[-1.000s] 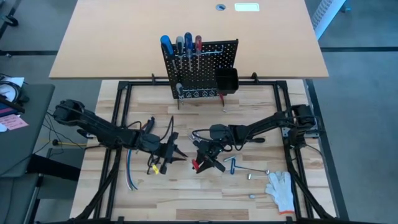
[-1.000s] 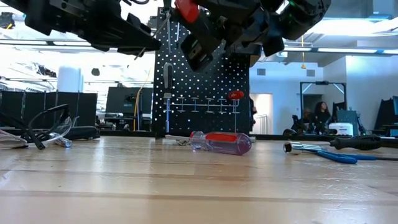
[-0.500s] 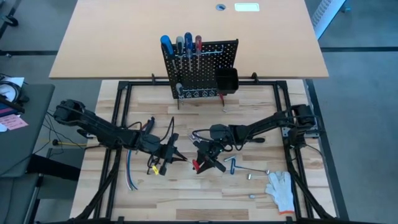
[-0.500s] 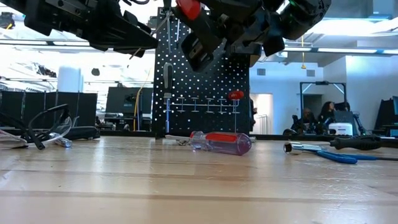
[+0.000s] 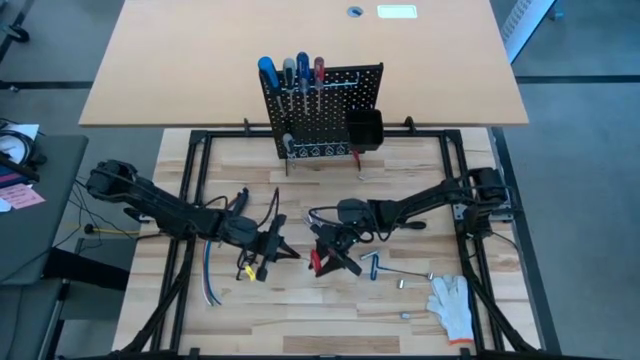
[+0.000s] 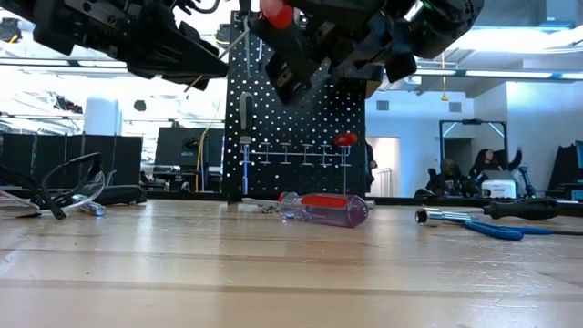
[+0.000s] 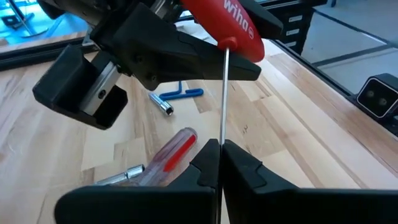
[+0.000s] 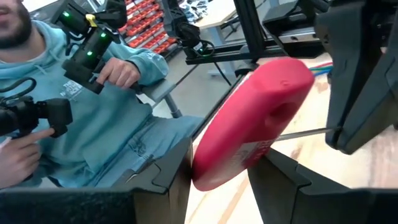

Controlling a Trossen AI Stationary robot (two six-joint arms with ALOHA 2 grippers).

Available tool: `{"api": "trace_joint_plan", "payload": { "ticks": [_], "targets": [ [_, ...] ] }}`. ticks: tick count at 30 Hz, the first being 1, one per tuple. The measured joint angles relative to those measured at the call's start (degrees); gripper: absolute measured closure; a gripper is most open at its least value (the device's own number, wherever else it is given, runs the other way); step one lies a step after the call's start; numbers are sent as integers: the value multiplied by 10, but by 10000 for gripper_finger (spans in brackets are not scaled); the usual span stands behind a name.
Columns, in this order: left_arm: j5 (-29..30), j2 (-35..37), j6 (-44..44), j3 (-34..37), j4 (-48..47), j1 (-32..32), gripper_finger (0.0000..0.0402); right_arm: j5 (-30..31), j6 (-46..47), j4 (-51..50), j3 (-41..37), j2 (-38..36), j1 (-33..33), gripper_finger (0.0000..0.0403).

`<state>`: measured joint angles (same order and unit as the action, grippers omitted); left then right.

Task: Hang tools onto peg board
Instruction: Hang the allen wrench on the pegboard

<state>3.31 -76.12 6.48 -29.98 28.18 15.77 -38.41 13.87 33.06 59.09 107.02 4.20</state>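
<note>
We are handing over a red-handled key, and we are taking the peg board [image 5: 322, 108] as our landmark, going left to right.

In front of the peg board and to its left, our left gripper [image 5: 281, 248] is clenching on the thin metal shank of the red-handled key [image 7: 231, 28], fingers [image 7: 242, 171] pressed together around it. Just right of that, still in front of the board, our right gripper [image 5: 322, 256] is straddling the red handle; its fingers [image 8: 166, 169] are sitting at either side of the handle, and we cannot tell whether they are gripping or already letting go. The key is hanging in the air between the two grippers, above the desk [image 5: 300, 300].

What we are worrying about: the left gripper is pinching only a slim, smooth rod, so once the right one lets go the heavy handle could be swinging the key round or sliding it out, dropping it beside the red screwdriver [image 6: 325, 208] lying below. If the right gripper is pulling away at an angle, it could be tugging the shank askew.

Compared with a second ago, our left gripper is now closed where it was standing open around the shank, and the right gripper is widening. Neither arm is shifting noticeably.
</note>
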Motion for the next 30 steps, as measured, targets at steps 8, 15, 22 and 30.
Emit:
{"api": "trace_joint_plan", "payload": {
  "ticks": [8, 15, 22, 30],
  "targets": [
    [3, 0, -31, 42, 72, 0, 401, 3, 1, -27, 0, 0, -12, 251],
    [4, 0, -64, 83, 142, -2, 401, 19, 11, -63, 0, 0, -18, 251],
    [17, 0, -86, 108, 170, -2, 401, 61, 9, -118, 0, -5, -23, 251],
    [34, 1, -109, 137, 223, -11, 401, 221, -36, -271, 0, -72, -6, 251]
  ]
}}
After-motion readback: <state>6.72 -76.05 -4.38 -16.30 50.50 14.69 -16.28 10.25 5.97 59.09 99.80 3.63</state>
